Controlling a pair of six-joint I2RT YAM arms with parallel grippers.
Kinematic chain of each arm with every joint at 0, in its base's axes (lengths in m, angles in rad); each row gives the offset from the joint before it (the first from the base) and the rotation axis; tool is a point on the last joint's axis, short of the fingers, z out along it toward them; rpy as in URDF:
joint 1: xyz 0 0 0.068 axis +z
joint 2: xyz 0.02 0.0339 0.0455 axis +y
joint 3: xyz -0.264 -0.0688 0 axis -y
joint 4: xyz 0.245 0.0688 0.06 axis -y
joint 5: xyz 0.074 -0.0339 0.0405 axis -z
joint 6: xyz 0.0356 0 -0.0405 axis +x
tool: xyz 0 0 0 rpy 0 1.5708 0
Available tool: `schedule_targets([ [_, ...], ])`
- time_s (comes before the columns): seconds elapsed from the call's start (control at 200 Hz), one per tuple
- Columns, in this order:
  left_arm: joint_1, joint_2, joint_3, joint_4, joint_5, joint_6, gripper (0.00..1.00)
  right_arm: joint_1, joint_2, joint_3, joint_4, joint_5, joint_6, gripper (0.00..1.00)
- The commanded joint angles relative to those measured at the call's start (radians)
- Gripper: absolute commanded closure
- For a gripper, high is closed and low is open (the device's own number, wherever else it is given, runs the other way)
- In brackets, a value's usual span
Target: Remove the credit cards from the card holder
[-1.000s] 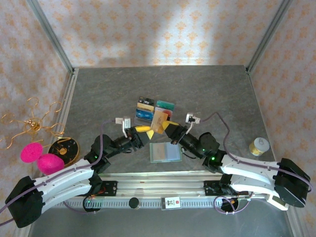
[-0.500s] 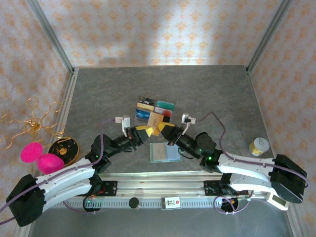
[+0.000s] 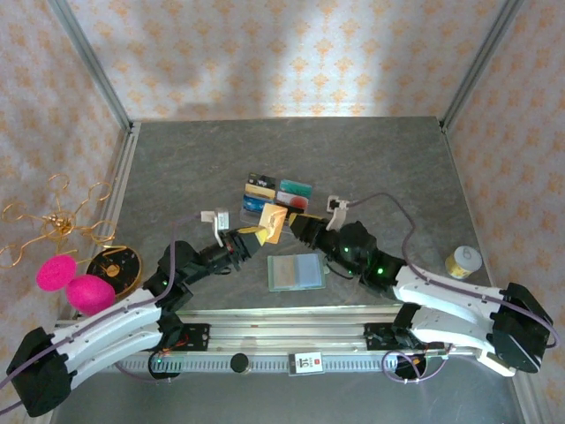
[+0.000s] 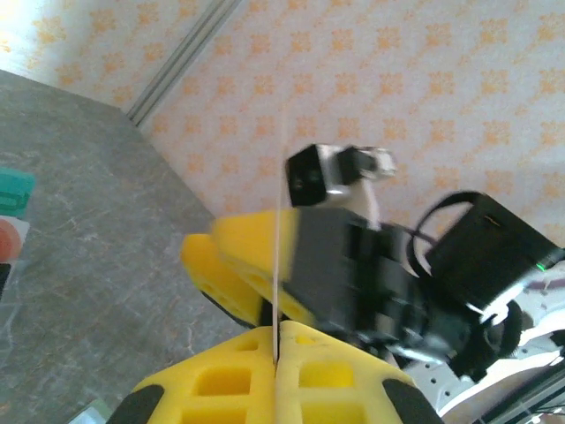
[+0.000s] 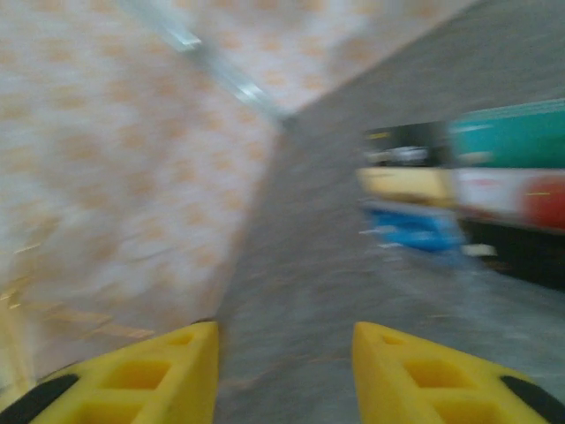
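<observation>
Card holder (image 3: 294, 272): unfolded and lying flat, a pale green rectangle with bluish clear pockets facing up. It sits on the near side of both grippers, close under them, touching neither.
Left gripper (image 4: 276, 349): clenched on a tan card (image 3: 274, 223), which shows edge-on as a thin line in the wrist view.
Right gripper (image 5: 284, 353): released, fingers apart, nothing between them, just right of the card.

The table (image 3: 380, 168) is showing a matt, mottled grey, stone-like top. The card holder (image 3: 296, 272) is showing smooth, faintly glossy clear pockets. The 2 pink balls (image 3: 72, 283) are looking fuzzy. The card (image 3: 273, 223) is looking smooth and thin, and the fingers (image 4: 221, 384) of the left gripper (image 4: 277, 340) are looking like matt yellow plastic.
</observation>
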Motion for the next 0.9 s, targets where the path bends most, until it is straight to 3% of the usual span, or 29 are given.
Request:
schedule_targets([
  [0.0,-0.004,-0.061,0.046,-0.129,-0.035,0.067,1.0,-0.037,0.104,0.034,-0.331,0.096,-0.007,0.54],
  [0.33,-0.004,-0.137,0.004,-0.145,-0.041,0.044,1.0,-0.118,0.421,0.157,-0.229,0.073,-0.018,0.47],
  [0.891,-0.004,-0.182,-0.005,-0.189,-0.039,0.069,1.0,-0.189,0.615,0.261,-0.267,0.003,-0.09,0.71],
])
